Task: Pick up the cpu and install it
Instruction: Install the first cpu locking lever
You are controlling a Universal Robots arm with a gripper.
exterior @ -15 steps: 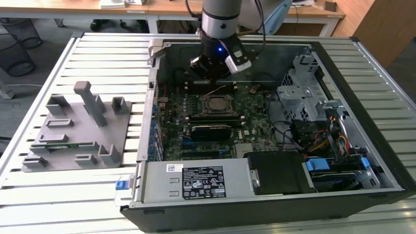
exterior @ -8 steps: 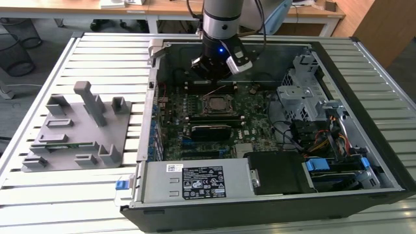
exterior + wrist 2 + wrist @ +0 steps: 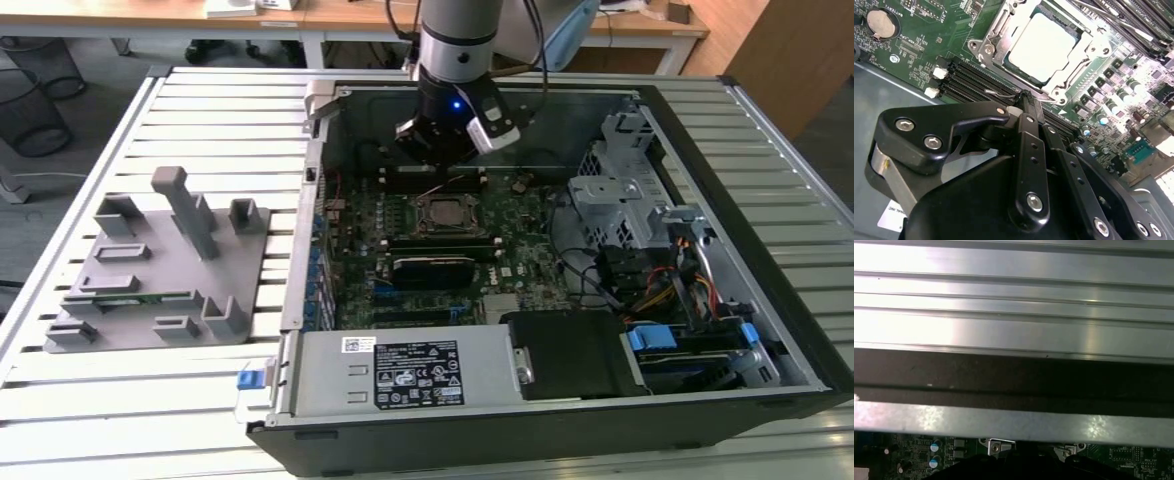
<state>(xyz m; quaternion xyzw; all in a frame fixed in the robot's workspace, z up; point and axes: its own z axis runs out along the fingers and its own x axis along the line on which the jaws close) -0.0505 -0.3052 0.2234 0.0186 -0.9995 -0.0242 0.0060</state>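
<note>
gripper (image 3: 1026, 102) low (fingers together)

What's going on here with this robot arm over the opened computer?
The arm's black gripper hangs inside the open black computer case, above the green motherboard. The cpu, a small square chip with a silvery-grey metal top, already sits in its metal-framed socket, and the gripper holds nothing. A grey plastic fixture tray rests beside the case, toward the exterior view's left.

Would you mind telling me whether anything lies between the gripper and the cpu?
Nothing visible does. The square silvery-topped cpu already sits in its metal-framed socket on the green motherboard, uncovered, and the black gripper hangs just beside it.
</note>
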